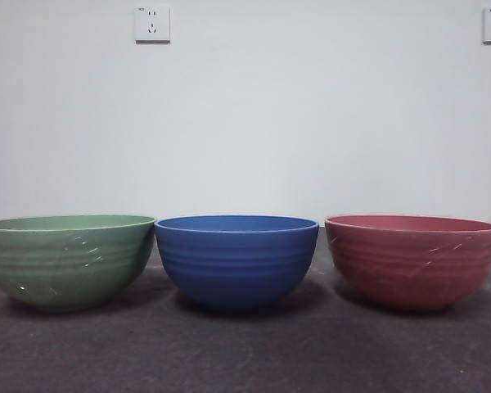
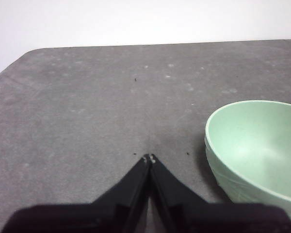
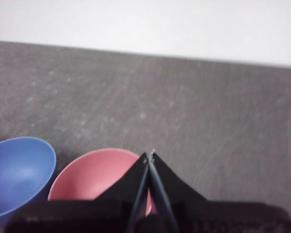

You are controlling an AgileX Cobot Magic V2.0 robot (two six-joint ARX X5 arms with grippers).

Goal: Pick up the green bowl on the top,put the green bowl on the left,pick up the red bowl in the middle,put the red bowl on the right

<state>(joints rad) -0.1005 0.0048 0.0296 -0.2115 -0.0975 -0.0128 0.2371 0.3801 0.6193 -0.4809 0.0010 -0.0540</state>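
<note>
Three bowls stand upright in a row on the dark table. The green bowl (image 1: 65,260) is at the left, the red bowl (image 1: 411,259) at the right, each standing alone. My left gripper (image 2: 149,159) is shut and empty, raised beside the green bowl (image 2: 254,145) and apart from it. My right gripper (image 3: 150,154) is shut and empty too, hanging above the red bowl (image 3: 94,175). Neither arm shows in the front view.
A blue ribbed bowl (image 1: 236,258) stands between the other two, close to both; it also shows as the blue bowl (image 3: 17,172) in the right wrist view. A white wall with two sockets (image 1: 152,24) backs the table (image 1: 245,352).
</note>
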